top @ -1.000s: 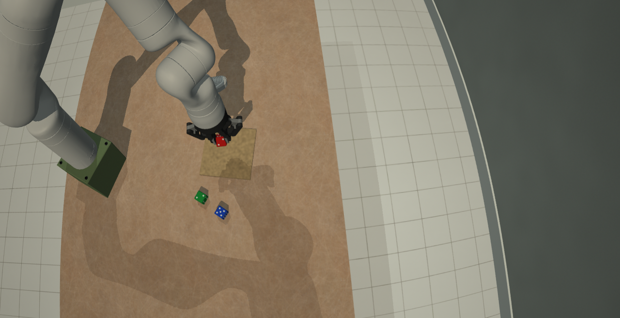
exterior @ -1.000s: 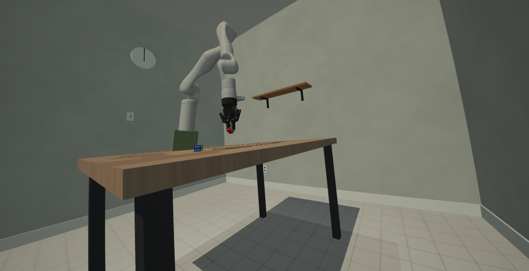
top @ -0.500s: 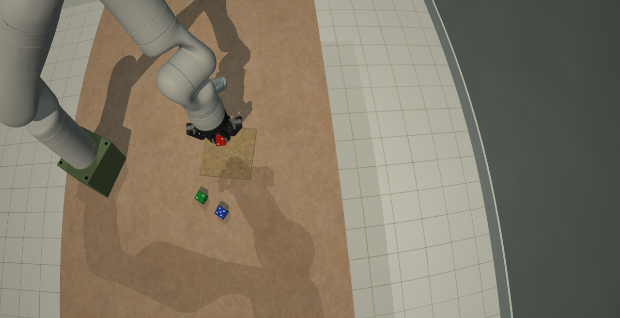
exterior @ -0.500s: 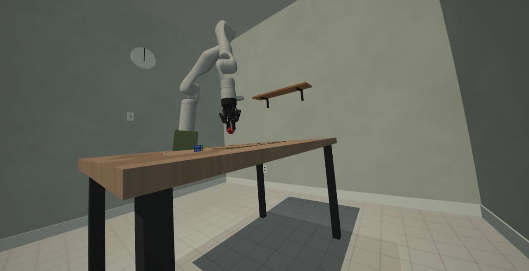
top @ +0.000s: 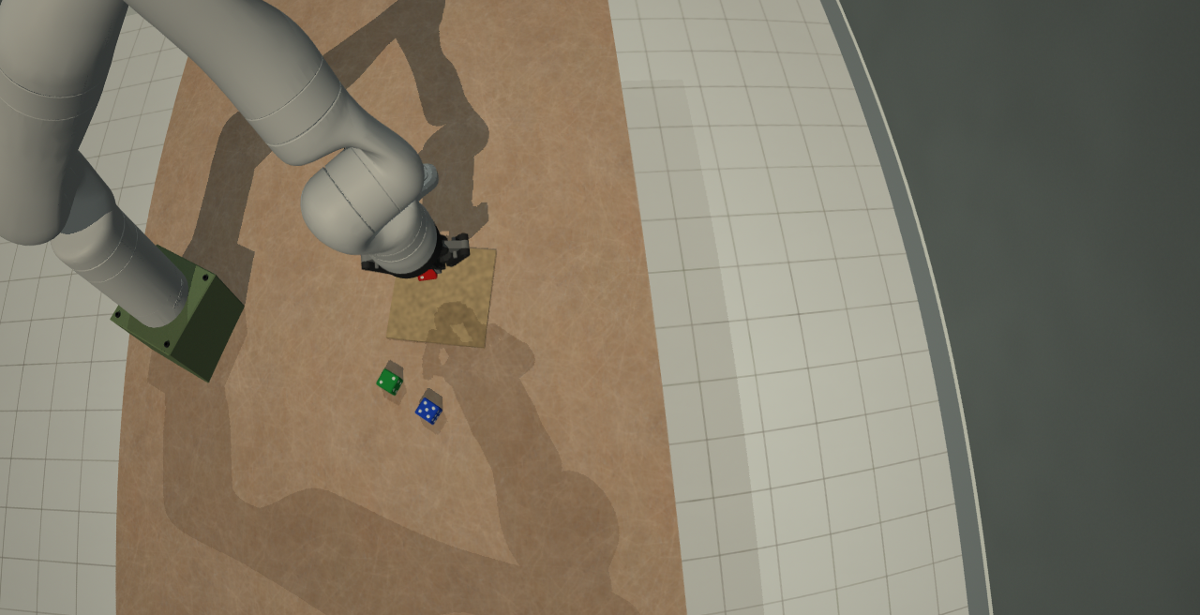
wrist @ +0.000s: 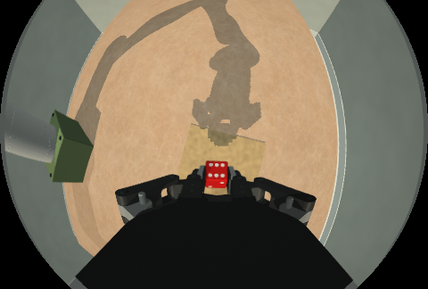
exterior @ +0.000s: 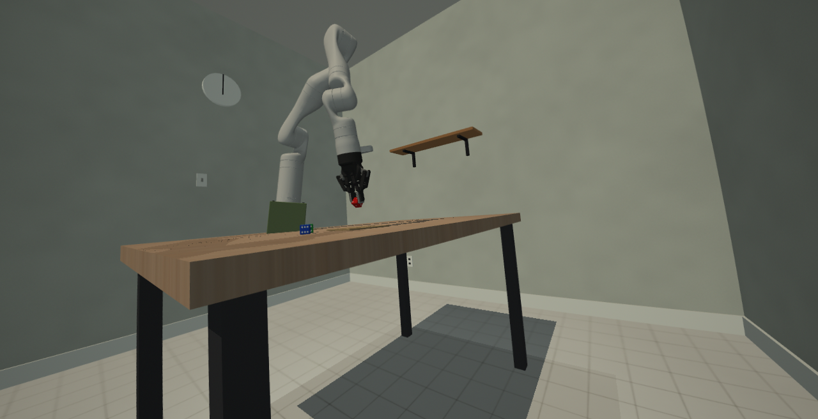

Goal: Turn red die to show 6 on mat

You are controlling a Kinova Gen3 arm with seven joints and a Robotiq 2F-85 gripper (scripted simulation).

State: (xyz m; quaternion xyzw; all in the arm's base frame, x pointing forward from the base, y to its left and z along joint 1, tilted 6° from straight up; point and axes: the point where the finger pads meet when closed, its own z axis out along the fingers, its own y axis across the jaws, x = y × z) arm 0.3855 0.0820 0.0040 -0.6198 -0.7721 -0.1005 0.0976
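Observation:
The red die is held in the air above the mat. My gripper is shut on it, with a finger on either side. In the wrist view the die's 6 face looks toward the camera, and part of another face shows below it. The yellowish mat lies flat on the table. The green die lies on the table showing 2 on top. The blue die lies beside it showing 5 on top.
The wooden table bears everything. The green arm base stands at the left. The green and blue dice are close together, off the mat's lower edge in the top view. A wall shelf is in the background.

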